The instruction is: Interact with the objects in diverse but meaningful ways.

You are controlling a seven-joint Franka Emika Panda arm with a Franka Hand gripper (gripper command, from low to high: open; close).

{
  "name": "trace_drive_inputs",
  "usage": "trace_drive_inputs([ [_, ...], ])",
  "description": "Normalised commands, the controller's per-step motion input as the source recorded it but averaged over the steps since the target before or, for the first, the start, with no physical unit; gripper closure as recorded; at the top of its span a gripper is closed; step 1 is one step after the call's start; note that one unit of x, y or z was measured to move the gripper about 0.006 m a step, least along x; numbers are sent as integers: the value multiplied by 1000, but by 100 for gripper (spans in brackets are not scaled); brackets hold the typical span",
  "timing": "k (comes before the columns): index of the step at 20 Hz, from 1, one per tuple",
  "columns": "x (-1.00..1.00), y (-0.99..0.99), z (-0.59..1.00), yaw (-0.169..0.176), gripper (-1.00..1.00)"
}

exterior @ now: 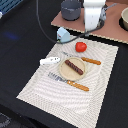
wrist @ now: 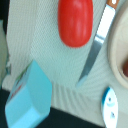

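Note:
A round red tomato [exterior: 81, 47] [wrist: 75, 22] rests on the far part of the pale placemat [exterior: 100, 90]. The dark brown sausage [exterior: 74, 66] lies on a tan plate [exterior: 64, 73], whose rim [wrist: 118, 47] shows in the wrist view. The light blue box [exterior: 63, 34] [wrist: 30, 97] sits on the dark table just off the mat's far corner. A white elongated piece [exterior: 49, 60] [wrist: 109, 105] lies at the mat's edge on the exterior view's left. My gripper [exterior: 91, 29] hangs above and behind the tomato, holding something pale green. Its fingers are too blurred to read.
An orange-handled knife [exterior: 86, 60] [wrist: 95, 45] lies between tomato and plate. An orange-handled fork [exterior: 70, 81] lies nearer the front. A grey pot [exterior: 71, 9] and a bowl [exterior: 125, 18] stand on a wooden board [exterior: 112, 31] at the back. A black cable [exterior: 47, 27] trails past the box.

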Motion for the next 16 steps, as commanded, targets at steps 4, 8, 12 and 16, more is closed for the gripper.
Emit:
trace_drive_inputs([
  [4, -769, -8, -43, 40, -100],
  [8, -649, -116, -281, 41, -100],
  [12, -689, -148, -448, 43, -100],
  [16, -729, -226, -508, 31, -100],
])
